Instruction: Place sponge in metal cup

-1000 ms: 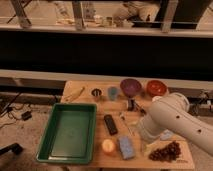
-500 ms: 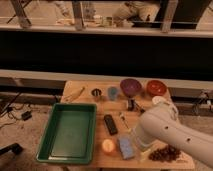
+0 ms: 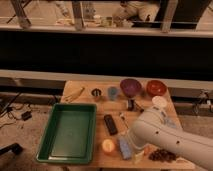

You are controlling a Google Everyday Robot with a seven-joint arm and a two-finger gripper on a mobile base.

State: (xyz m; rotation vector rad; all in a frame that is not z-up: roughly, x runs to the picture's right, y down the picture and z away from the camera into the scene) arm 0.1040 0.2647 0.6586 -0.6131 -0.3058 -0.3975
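The blue sponge (image 3: 123, 148) lies flat near the table's front edge, right of an orange round thing (image 3: 107, 145). The small dark metal cup (image 3: 96, 92) stands upright at the back of the table, left of a blue cup (image 3: 113, 92). My white arm (image 3: 160, 132) reaches in from the lower right. My gripper (image 3: 134, 144) is at its lower left end, well above the table and right beside the sponge's right edge. The arm's bulk hides most of it.
A green tray (image 3: 55, 150) fills the table's left side. A black bar (image 3: 110, 124) lies mid-table. A purple bowl (image 3: 131, 87), a red bowl (image 3: 156, 87) and a white cup (image 3: 159, 101) stand at the back right. Dark brown bits (image 3: 161, 155) lie front right.
My arm has swung left and down across the table's front right, bringing its end from behind and left of the brown bits to beside the sponge. The sponge and cup have not moved.
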